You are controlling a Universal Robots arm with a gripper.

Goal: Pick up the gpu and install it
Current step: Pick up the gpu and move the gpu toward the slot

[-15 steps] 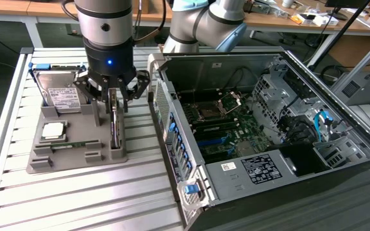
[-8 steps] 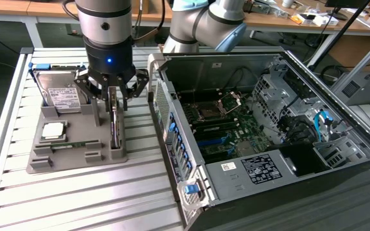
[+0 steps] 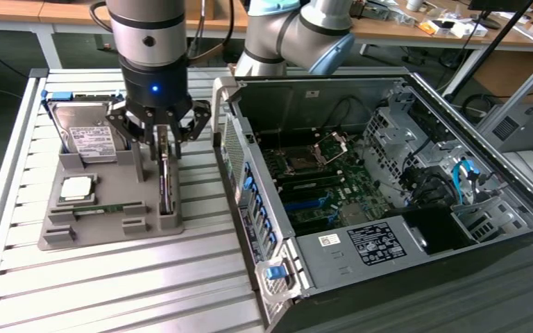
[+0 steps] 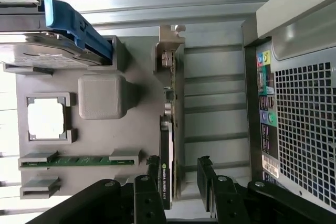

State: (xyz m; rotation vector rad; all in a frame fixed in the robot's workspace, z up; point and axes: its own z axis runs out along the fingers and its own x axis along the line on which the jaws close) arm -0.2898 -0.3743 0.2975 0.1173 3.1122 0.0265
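You see the black fingers partly open, one on each side of the thin dark gpu card, which stands on edge in the grey plastic holder on the slatted metal worktop.

Arm upright, tool pointing straight down, fingers partly open.

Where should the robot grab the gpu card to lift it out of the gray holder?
Grip the gpu by its long top edge, coming straight down from above, one finger on each flat face. It stands thin and upright on its edge in a slot of the gray holder, so its top edge sticks out. The open gripper hangs over it that way.
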